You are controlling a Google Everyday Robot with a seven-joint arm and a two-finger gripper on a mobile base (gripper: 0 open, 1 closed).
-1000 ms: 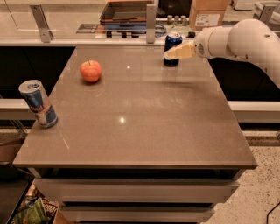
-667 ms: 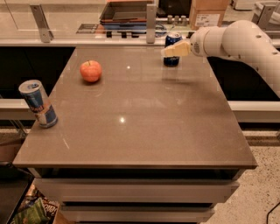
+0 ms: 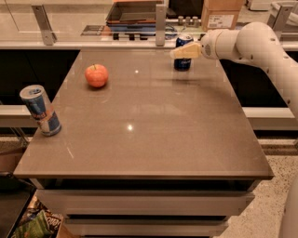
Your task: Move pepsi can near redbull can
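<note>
gripper [image 3: 180, 52] at far right corner of table [image 3: 163, 139], level with upper half of upright pepsi can [image 3: 182, 64] and overlapping it, open, not grasping it; redbull can [image 3: 40, 110] well apart, diagonally toward near left edge.

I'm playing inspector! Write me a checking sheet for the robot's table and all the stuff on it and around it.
Surface: brown table, shiny, with light spots reflecting on it.
Job's things: pepsi can upright at the far edge, right of middle; redbull can at the left edge, far apart from it.
Clutter: red apple at the far left.
Grippers: gripper right at the pepsi can's upper half, white arm reaching in from the right.
Cables: a dark one on the floor at the near right.
Surroundings: counter behind with a tray and a cardboard box.
</note>
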